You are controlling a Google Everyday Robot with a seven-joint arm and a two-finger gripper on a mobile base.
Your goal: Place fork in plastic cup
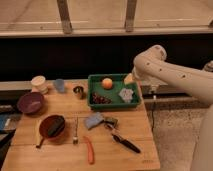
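Hovering over my wooden worktop: bent white arm, gripper downward, jaws released, slender grey metal fork untouched.

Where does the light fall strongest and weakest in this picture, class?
Camera view: brightest along the pale strip at top; a dark band lies behind the table, itself warmly lit; the hand hangs dim, at the green tray's back right corner.
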